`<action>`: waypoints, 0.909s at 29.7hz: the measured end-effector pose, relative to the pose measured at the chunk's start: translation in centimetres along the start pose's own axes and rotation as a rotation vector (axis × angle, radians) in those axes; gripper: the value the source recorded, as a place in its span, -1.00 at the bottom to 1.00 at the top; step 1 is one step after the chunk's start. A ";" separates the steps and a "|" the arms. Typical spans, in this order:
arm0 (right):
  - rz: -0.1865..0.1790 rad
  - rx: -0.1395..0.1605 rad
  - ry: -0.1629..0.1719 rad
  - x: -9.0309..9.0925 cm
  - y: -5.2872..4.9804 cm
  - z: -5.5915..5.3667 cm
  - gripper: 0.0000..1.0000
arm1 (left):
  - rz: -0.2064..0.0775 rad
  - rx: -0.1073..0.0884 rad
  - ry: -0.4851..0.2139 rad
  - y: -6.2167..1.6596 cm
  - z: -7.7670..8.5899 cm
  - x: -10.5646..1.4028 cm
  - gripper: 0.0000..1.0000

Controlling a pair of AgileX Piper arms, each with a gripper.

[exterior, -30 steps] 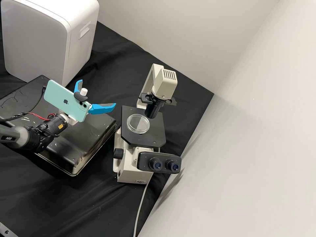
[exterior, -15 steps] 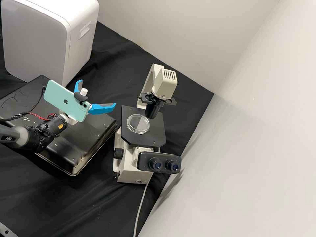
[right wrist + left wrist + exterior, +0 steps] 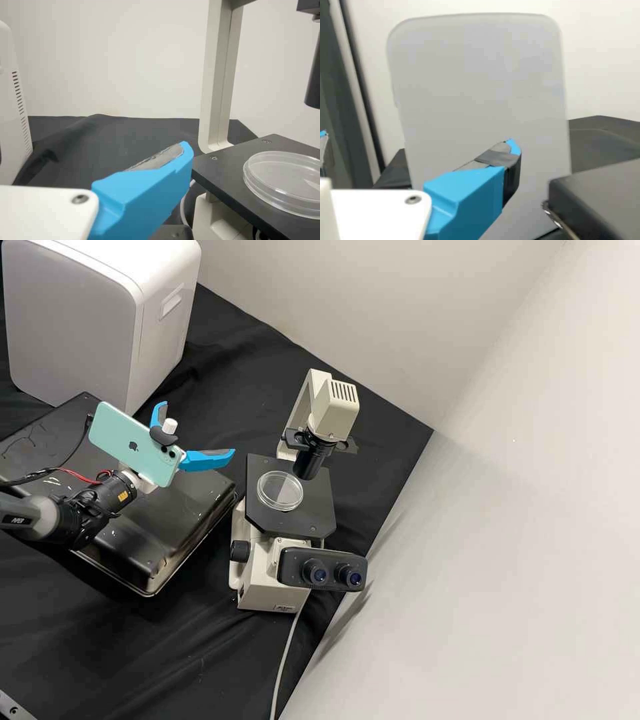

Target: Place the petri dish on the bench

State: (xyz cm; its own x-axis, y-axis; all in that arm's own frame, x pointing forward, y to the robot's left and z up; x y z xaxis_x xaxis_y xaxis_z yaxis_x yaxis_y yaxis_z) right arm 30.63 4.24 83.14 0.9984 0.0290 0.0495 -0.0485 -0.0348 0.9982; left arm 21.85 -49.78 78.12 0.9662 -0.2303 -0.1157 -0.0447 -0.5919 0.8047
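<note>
Right gripper (image 3: 199,428), blue fingers spread wide and holding nothing, hangs above the edge of a black tray (image 3: 167,533) in the high view, near the microscope (image 3: 257,580). The petri dish (image 3: 280,490) sits on the microscope's black stage (image 3: 313,513) (just beside the lens tube). From the left wrist, the left gripper (image 3: 417,140) faces a white appliance (image 3: 480,90), its fingers likewise apart. From the right wrist, one blue finger (image 3: 150,185) points toward the petri dish (image 3: 285,182) on the stage (image 3: 225,172).
</note>
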 end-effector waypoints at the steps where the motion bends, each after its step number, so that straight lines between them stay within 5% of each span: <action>1: 0.000 0.000 0.000 0.0 0.0 0.0 1.00 | -0.002 -0.003 -0.007 -0.14 0.2 -0.3 1.00; 12: 0.000 0.000 0.000 0.0 0.0 0.0 1.00 | -0.022 -0.002 -0.121 -1.63 2.5 -3.2 1.00; 20: 0.000 0.000 0.000 0.0 0.0 0.0 1.00 | -0.002 -0.016 -0.193 -1.35 3.2 -5.8 1.00; 27: 0.000 0.000 0.000 0.0 0.0 0.0 1.00 | 0.057 -0.005 -0.256 -0.36 4.3 -6.8 1.00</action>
State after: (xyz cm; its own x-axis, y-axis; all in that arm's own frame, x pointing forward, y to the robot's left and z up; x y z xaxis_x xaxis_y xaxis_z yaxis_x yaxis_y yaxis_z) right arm 30.63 4.24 83.14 0.9984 0.0290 0.0495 -0.0485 -0.0348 0.9982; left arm 14.19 -51.32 76.11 0.8665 -0.4515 -0.2128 -0.0957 -0.5686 0.8170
